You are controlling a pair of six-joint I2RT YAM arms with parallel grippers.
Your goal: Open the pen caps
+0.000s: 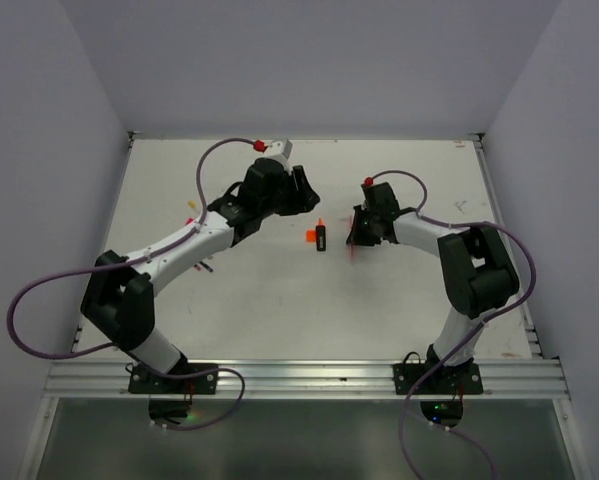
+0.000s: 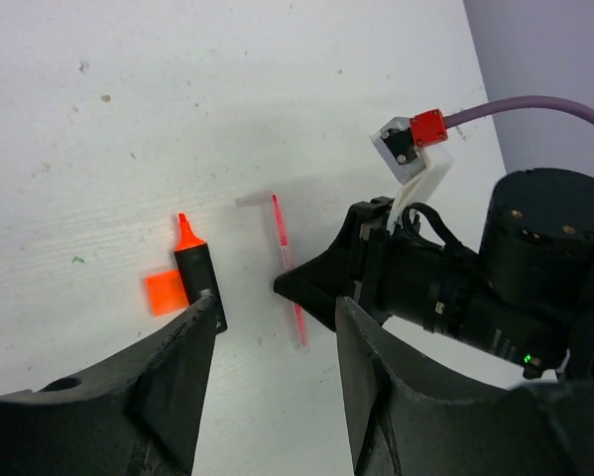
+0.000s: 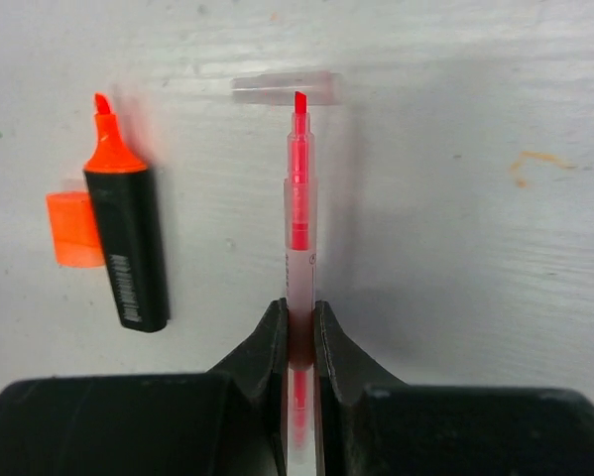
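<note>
My right gripper [image 3: 298,317] is shut on a thin pink pen [image 3: 298,238], whose bare red tip points away from me. The pen's clear cap [image 3: 283,88] lies on the table crosswise, just beyond the tip. A stubby black highlighter [image 3: 128,248] lies uncapped to the left, with its orange cap [image 3: 70,228] lying beside it. My left gripper [image 2: 277,317] is open and empty, above the table near the highlighter [image 2: 197,278] and the pink pen [image 2: 287,268]. The top view shows both grippers facing each other, left gripper [image 1: 304,190] and right gripper [image 1: 357,235], with the orange cap [image 1: 309,237] between them.
A few more pens [image 1: 192,212] lie near the table's left edge, partly hidden under my left arm. An orange stain [image 3: 530,164] marks the white table to the right of the pink pen. Walls close off the back and both sides.
</note>
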